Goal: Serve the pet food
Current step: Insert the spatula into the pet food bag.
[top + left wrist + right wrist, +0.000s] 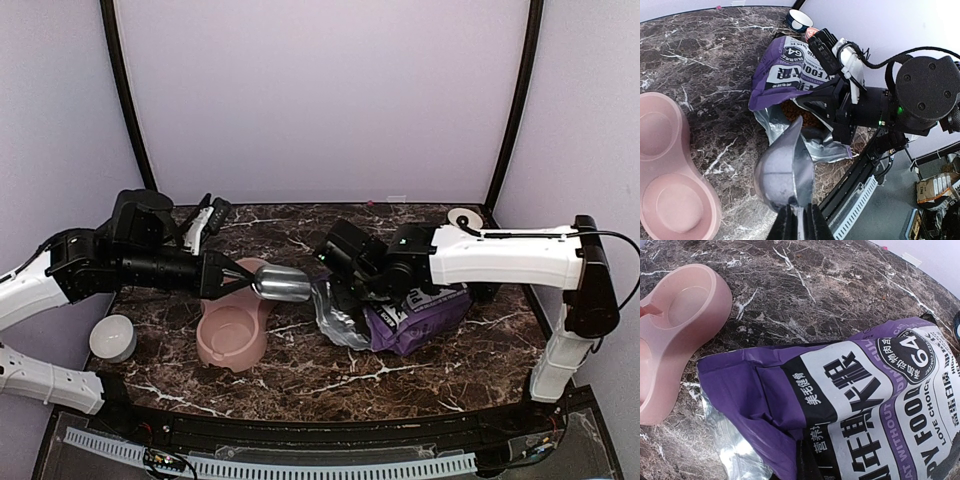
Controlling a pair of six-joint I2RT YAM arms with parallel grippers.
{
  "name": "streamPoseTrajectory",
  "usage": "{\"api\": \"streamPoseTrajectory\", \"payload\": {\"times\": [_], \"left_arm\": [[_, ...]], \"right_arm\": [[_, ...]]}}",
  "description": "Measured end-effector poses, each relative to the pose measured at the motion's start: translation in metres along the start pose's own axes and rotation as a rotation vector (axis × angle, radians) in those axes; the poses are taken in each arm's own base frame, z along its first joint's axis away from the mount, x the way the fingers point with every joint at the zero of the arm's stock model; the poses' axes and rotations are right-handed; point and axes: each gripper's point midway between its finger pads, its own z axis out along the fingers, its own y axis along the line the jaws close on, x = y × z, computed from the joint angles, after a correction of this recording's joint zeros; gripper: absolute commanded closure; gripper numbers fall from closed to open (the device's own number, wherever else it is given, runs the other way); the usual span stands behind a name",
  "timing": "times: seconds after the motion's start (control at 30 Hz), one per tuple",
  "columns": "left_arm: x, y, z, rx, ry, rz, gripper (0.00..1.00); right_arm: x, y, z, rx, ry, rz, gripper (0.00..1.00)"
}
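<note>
The pet food shows as brown kibble inside the open mouth of a purple-and-white bag lying on the table. My left gripper is shut on the handle of a metal scoop. The scoop hovers just short of the bag's silver-lined opening, its tip pointing at the kibble, with no kibble visible on it. My right gripper is shut on the bag's upper lip and holds the mouth open. In the right wrist view its dark fingers pinch the purple edge of the bag.
A pink double bowl sits under and left of the scoop, both wells bare. A small white bowl stands at the front left. Another small round dish is at the back right.
</note>
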Motion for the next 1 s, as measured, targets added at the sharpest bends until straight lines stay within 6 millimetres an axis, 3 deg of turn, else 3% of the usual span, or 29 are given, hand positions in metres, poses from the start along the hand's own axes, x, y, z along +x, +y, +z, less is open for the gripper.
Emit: {"api": "streamPoseTrajectory", "payload": {"times": [0.3,0.7,1.0], "left_arm": [[0.004,-0.015,0.022,0.087,0.044,-0.017,1.00],[0.016,-0.022,0.057,0.102,0.115,-0.016,1.00],[0.013,-0.032,0.087,0.074,0.142,0.006,1.00]], "right_arm": [[-0.012,-0.005,0.002,0.008,-0.017,-0.002,1.00],[-0.022,-0.010,0.008,-0.012,-0.025,0.022,1.00],[-0.023,-0.011,0.011,-0.024,-0.028,0.016,1.00]]}}
